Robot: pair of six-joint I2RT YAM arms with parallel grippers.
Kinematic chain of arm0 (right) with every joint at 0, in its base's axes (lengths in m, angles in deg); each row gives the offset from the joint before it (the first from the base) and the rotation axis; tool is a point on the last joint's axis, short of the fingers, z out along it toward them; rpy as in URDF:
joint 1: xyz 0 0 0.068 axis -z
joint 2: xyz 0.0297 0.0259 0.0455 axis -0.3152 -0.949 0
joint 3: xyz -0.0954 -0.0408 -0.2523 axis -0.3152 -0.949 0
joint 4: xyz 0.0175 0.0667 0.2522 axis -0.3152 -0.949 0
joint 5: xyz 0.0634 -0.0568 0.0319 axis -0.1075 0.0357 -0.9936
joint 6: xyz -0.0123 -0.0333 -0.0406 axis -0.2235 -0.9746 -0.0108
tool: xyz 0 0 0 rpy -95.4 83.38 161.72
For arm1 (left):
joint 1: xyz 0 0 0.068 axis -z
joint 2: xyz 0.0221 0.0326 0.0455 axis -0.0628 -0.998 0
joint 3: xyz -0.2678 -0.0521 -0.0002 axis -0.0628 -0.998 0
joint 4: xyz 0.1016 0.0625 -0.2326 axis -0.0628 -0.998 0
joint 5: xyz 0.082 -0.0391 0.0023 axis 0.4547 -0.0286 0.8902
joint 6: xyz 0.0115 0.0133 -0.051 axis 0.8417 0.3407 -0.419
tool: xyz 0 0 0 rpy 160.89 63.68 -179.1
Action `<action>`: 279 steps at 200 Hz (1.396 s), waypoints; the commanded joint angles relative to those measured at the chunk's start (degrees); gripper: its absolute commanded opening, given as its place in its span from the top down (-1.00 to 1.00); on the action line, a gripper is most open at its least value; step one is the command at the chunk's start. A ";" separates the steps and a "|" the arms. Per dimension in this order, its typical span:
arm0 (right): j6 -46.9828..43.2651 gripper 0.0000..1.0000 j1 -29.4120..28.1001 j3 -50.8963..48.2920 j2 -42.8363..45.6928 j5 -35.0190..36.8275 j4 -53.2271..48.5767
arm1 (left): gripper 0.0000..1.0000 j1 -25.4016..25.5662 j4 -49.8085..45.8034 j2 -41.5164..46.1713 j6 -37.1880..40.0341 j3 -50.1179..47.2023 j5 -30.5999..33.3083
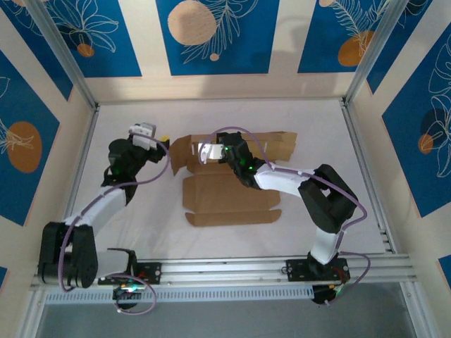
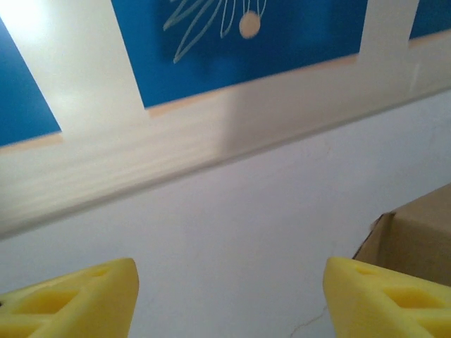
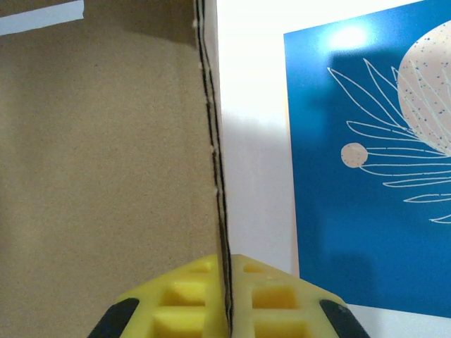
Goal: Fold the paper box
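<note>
Right wrist view: the right gripper [image 3: 227, 285] is clenched on a thin upright sheet of the box [image 3: 106, 176]. Its two yellow ribbed fingers [image 3: 187, 296] press from either side, and the dark cut edge runs straight up from between them towards 12 o'clock. The brown board at 9 o'clock of that edge is matte and grainy. At 3 o'clock is the wall [image 3: 366, 176], blue with a pale leaf print.

From the top external camera, the box [image 1: 225, 197] lies mid-table. Its base panel lies flat, a flap lies at its 6 o'clock side, and a raised panel stands along its 12 o'clock side, where the right gripper [image 1: 206, 152] holds it. The left gripper [image 1: 165, 144] hangs just beside the box's 10 o'clock corner. Whether it touches there cannot be told. Bare white table [image 1: 317, 141] lies open at 6 o'clock and 12 o'clock of the box, out to the metal frame rails.

In the left wrist view, the left gripper [image 2: 229, 303] is released, its yellow fingers [image 2: 77, 299] spread wide with nothing between them. A cardboard corner [image 2: 416, 232] of the box stands at 3 o'clock, close to the right-hand finger. The smooth white table [image 2: 232, 225] runs up to the wall [image 2: 232, 56] at 12 o'clock.
</note>
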 commanded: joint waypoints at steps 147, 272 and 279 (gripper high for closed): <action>0.81 1.00 -0.06 2.10 1.88 -4.04 -3.37 | -0.49 1.97 -0.01 -9.20 -0.11 0.89 -23.50; 1.23 1.00 1.68 2.83 1.63 -4.73 -0.70 | -0.46 5.36 4.29 -7.57 -3.31 -3.58 -32.36; 1.20 1.00 1.76 3.12 1.57 -4.86 -0.53 | -0.46 5.61 3.84 -8.20 -2.83 -3.37 -32.14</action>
